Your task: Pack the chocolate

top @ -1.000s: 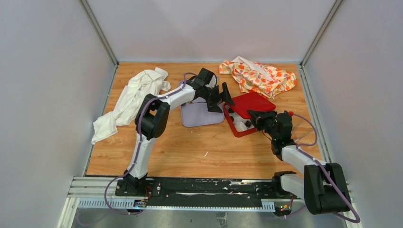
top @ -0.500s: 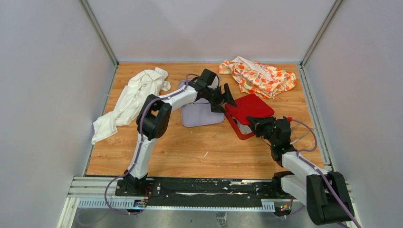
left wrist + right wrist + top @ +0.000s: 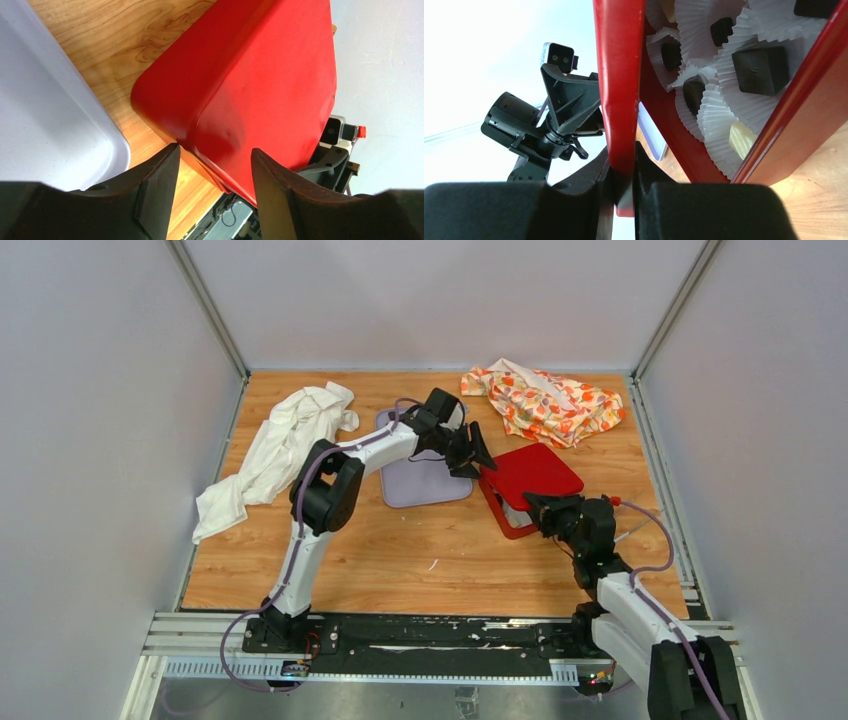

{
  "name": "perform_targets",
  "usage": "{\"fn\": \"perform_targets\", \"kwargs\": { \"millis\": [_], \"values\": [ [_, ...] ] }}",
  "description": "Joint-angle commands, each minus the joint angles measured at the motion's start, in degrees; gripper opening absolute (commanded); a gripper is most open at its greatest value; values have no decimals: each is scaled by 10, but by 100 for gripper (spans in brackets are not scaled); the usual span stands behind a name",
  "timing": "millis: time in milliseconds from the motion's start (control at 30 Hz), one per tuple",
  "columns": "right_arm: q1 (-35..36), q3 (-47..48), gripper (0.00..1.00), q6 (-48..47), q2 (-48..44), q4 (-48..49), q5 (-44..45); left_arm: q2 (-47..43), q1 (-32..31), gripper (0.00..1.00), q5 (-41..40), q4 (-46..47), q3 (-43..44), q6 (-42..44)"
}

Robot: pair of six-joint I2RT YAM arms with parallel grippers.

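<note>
While I am watching from above, the left gripper (image 3: 478, 455) is hovering at the left corner of the red lid (image 3: 530, 468), beside the grey tray (image 3: 425, 485), and the right gripper (image 3: 537, 506) is at the lid's near edge. From the left wrist, that gripper's fingers are standing apart, with the lid's corner showing between them. From the right wrist, the fingers are pinching the lid's rim, and the chocolate (image 3: 759, 70) is sitting in paper cups (image 3: 724, 115) inside the box (image 3: 794, 135).

Setting: robotics lab test cell. Evidence: plain white enclosure panels (image 3: 430, 300), silver aluminium corner posts (image 3: 207, 305), wood-grain tabletop (image 3: 400, 560), slotted aluminium base rail (image 3: 190, 635) carrying bolted black-and-white robot arms (image 3: 325, 490).
</note>
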Motion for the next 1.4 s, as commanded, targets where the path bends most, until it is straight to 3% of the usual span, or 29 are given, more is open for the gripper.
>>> {"fn": "perform_targets", "kwargs": {
  "millis": [0,500,867,1000,1200,1367],
  "values": [
    [12,-20,15,7,-8,-89,-1,18,-13,57,4,16,5,-4],
    [12,-25,37,8,-86,-186,4,28,-21,36,4,10,1,1],
    [11,27,48,-62,-147,-348,10,34,-21,35,3,5,3,2],
    [11,59,58,-98,-174,-432,15,38,-21,35,4,6,5,1],
    [11,148,58,-204,-207,-610,73,42,-22,35,17,-5,17,7],
    [11,265,58,-316,-184,-703,209,41,-22,37,21,-48,36,47]
  ]
}}
